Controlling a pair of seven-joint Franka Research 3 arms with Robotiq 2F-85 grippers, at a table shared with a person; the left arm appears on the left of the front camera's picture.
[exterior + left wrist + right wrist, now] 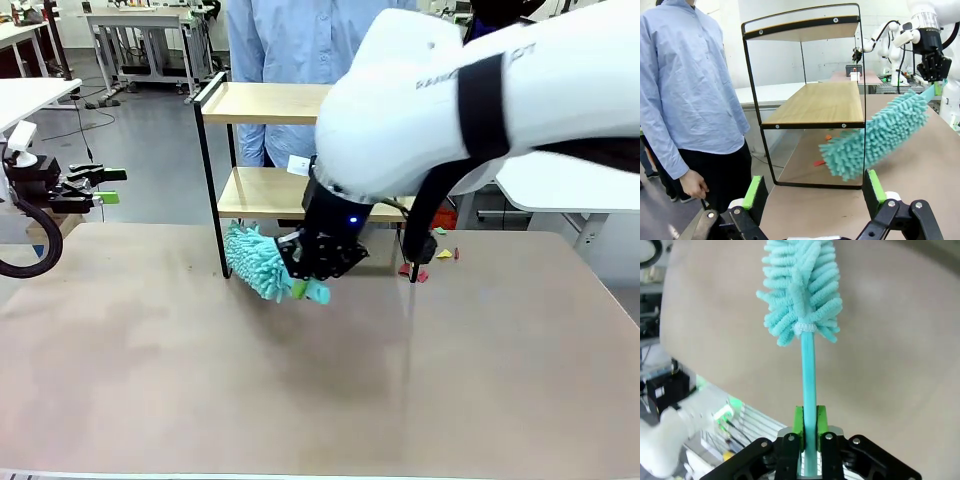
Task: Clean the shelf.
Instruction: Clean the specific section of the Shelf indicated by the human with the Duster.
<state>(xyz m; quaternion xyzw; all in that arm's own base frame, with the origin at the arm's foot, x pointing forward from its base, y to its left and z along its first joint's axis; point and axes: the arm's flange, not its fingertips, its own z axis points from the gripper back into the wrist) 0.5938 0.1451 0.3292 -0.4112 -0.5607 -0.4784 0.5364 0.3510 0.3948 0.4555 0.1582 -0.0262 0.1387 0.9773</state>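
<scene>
The shelf stands at the table's far side, two light wooden boards in a thin black frame; the left wrist view has the shelf side-on. My right gripper is shut on the handle of a teal fluffy duster. The duster head hangs low by the shelf's front left leg, just above the table. The right wrist view looks along the duster, its handle clamped between the right gripper's green pads. My left gripper stays open at the far left, its pads wide apart and holding nothing.
A person in a light blue shirt stands behind the shelf, a hand hanging down. Small coloured scraps lie on the brown table top by the shelf's right leg. My bulky right arm hides the shelf's right half.
</scene>
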